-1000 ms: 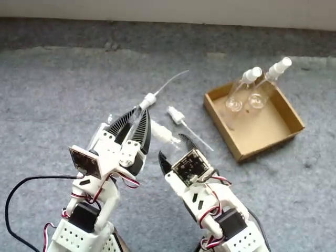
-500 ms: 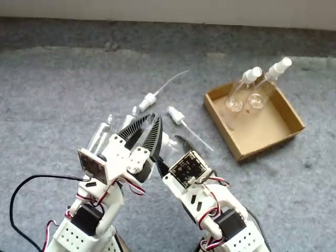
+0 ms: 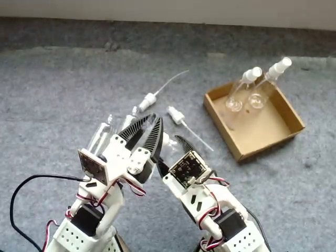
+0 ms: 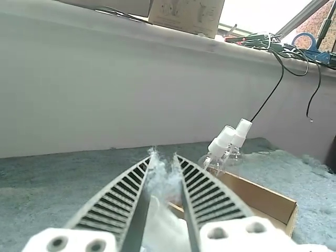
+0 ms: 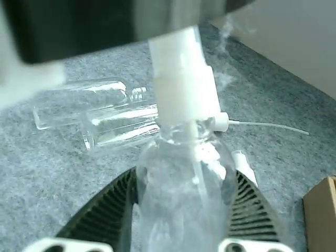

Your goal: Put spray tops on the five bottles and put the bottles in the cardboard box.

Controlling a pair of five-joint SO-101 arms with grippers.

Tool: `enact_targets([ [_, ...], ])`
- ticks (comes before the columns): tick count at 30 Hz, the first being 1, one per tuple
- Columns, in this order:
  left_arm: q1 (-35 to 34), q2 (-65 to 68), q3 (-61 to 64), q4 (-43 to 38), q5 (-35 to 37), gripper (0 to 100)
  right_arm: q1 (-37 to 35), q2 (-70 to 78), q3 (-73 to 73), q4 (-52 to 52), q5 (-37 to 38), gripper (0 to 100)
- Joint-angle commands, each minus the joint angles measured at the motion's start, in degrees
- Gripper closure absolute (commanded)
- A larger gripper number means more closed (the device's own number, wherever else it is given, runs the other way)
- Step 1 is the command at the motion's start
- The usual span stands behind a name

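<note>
My right gripper is shut on a clear bottle held just above the carpet. A white spray top sits on its neck. My left gripper is shut on nothing, its fingers across the top of that spray top. Two bare bottles lie side by side on the carpet beside the left arm. Two loose spray tops with long tubes lie beyond the grippers. The cardboard box at the right holds two capped bottles.
Grey carpet covers the table, and a pale wall runs along its far edge. A black cable loops at the left arm's base. Open carpet lies to the far left and in front of the box.
My left gripper has swung toward the right gripper and over the bottle's neck, uncovering the two lying bottles. In the last half second little has moved.
</note>
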State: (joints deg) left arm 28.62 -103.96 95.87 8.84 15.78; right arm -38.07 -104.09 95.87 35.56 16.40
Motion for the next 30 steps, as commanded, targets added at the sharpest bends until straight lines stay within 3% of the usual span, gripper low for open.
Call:
enact_targets([
  [1, 5.0, -0.6, -1.8, -1.1, -0.4, 100, -0.7, -1.2, 5.6, 1.2, 2.6, 85.4],
  [4, 6.5, -0.6, -1.7, -1.1, -3.7, 100, 0.4, -1.2, 5.6, 2.5, 8.4, 85.5],
  [9, 7.9, -0.6, -1.5, -1.1, -5.9, 100, 2.9, -1.2, 5.6, 2.4, 9.1, 85.5],
  [16, 0.0, -0.6, -1.7, -1.4, -5.6, 100, 2.9, -1.2, 5.6, 2.5, 9.1, 85.5],
  [25, -1.5, -0.6, -4.9, -2.3, -5.6, 100, 2.9, -1.2, 5.6, 2.7, 9.0, 85.5],
  [30, -10.5, -0.6, -5.1, -2.2, -5.6, 100, 3.0, -1.2, 5.6, 2.7, 9.0, 85.5],
])
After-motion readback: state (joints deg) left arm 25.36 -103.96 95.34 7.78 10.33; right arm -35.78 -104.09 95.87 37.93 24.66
